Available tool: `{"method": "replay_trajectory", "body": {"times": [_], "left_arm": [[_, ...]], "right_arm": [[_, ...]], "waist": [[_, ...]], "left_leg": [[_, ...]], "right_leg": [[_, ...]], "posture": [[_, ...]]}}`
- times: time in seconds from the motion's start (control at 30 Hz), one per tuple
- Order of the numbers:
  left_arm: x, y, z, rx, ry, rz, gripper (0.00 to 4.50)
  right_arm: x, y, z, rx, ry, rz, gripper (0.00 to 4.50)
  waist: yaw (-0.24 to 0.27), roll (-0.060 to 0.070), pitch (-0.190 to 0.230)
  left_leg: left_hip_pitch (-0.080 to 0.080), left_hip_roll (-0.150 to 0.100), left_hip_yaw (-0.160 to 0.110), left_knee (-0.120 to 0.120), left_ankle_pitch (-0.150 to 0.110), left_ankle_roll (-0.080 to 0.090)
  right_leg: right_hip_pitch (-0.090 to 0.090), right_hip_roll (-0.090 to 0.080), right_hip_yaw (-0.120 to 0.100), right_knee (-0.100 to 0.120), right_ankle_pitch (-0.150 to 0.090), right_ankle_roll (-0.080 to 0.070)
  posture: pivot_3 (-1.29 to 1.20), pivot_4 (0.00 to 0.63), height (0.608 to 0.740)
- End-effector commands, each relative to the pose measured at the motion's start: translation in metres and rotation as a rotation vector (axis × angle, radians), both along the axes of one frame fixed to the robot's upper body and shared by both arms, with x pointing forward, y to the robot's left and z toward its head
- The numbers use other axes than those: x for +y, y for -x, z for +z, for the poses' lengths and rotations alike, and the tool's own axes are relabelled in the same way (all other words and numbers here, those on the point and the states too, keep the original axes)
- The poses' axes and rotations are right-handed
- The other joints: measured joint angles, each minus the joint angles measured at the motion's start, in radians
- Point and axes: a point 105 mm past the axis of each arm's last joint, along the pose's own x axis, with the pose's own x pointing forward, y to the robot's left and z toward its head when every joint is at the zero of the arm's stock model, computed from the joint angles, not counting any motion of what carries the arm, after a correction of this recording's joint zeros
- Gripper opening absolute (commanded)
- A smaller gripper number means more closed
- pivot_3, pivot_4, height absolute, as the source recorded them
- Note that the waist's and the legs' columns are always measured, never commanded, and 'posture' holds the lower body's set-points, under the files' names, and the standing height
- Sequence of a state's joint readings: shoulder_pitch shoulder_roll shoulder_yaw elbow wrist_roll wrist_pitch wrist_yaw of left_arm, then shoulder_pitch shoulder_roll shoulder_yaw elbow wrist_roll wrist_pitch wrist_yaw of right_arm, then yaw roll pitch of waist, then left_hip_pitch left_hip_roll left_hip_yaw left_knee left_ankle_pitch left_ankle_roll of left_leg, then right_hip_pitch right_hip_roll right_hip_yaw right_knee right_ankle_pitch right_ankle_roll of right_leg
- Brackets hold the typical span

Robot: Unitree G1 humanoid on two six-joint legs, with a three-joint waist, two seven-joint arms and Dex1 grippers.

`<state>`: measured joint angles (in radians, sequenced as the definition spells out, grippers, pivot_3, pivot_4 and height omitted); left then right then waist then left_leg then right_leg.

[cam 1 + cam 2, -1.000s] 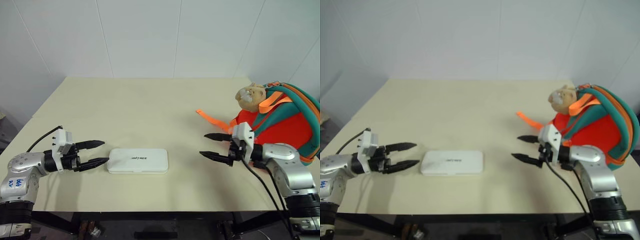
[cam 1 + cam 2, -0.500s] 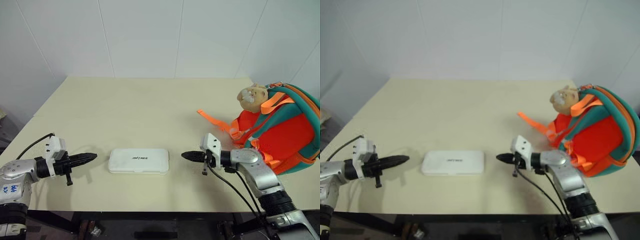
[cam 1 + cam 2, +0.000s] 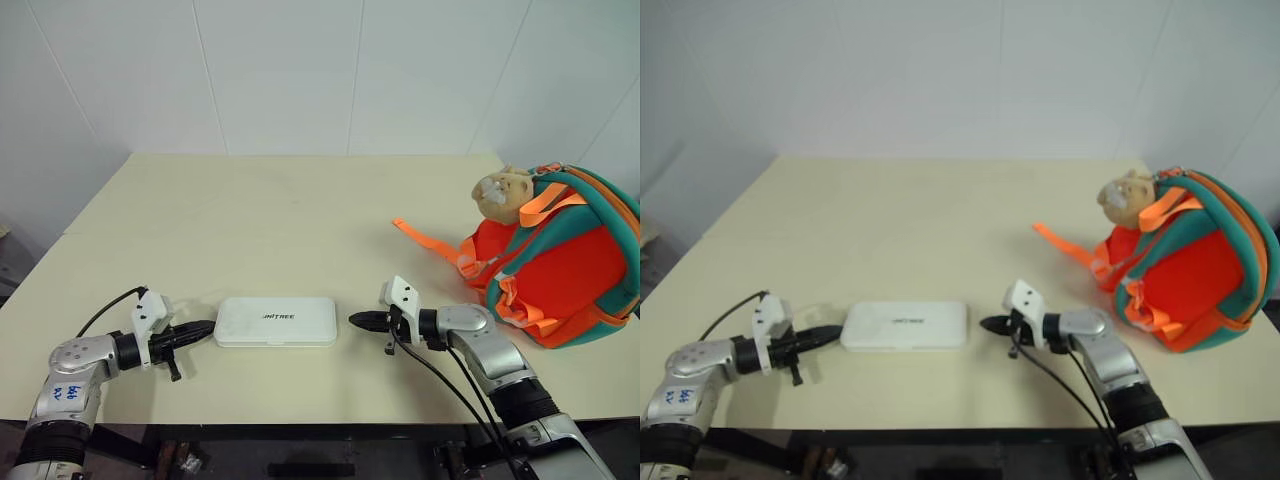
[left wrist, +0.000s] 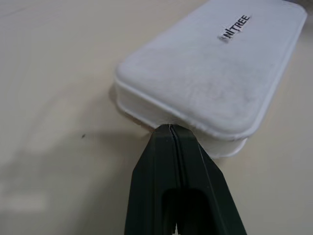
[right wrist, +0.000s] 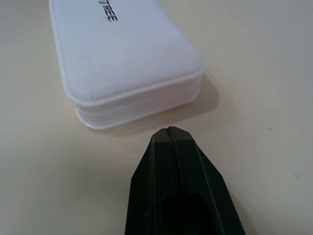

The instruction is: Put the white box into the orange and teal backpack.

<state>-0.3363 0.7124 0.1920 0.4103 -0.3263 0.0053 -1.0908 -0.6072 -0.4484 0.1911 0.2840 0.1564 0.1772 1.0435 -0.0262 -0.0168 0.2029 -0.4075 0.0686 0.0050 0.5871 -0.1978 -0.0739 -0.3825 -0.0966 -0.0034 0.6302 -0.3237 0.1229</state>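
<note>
Jaws on both black two-fingered grippers are pressed shut and hold nothing: the left gripper has its tip at the left short end of the flat white rectangular box, and the right gripper points at the opposite end, just apart. That box lies flat on the pale beige surface, well apart from the rounded orange and teal backpack at the right edge.

white box: plain white, small dark lettering on lid. backpack: orange body, teal trim, orange webbing, tan plush face charm. bench: pale cream. Both grippers' fingers: black.
</note>
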Motion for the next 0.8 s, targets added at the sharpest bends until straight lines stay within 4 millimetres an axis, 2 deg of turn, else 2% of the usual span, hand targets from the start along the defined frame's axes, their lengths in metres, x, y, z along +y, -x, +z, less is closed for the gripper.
{"method": "replay_trajectory", "body": {"times": [0.03,0.37,0.8], "left_arm": [[-0.009,-0.001,0.004,-0.019,0.005,-0.024,0.02],[-0.024,-0.006,0.011,-0.031,0.031,-0.077,0.02],[-0.069,-0.012,0.000,-0.011,0.084,-0.196,0.02]], "right_arm": [[0.009,0.000,0.008,-0.031,-0.013,0.016,0.00],[0.011,0.002,0.006,-0.022,-0.018,0.015,0.00],[-0.035,0.005,0.012,-0.024,0.064,-0.048,0.00]], "waist": [[0.000,0.000,0.000],[0.000,0.000,0.000],[0.002,0.000,0.000]], "left_leg": [[0.000,0.000,0.000,0.000,0.000,0.000],[0.000,0.000,0.002,0.002,-0.001,0.001],[0.000,0.000,0.004,0.004,-0.003,0.002]], "right_leg": [[0.000,0.000,0.000,0.000,0.000,0.000],[0.000,0.000,0.002,0.000,0.000,0.001],[0.000,0.000,0.005,-0.001,0.001,0.002]], "posture": [[0.00,0.150,0.740],[0.00,0.150,0.740],[0.00,0.150,0.740]]}}
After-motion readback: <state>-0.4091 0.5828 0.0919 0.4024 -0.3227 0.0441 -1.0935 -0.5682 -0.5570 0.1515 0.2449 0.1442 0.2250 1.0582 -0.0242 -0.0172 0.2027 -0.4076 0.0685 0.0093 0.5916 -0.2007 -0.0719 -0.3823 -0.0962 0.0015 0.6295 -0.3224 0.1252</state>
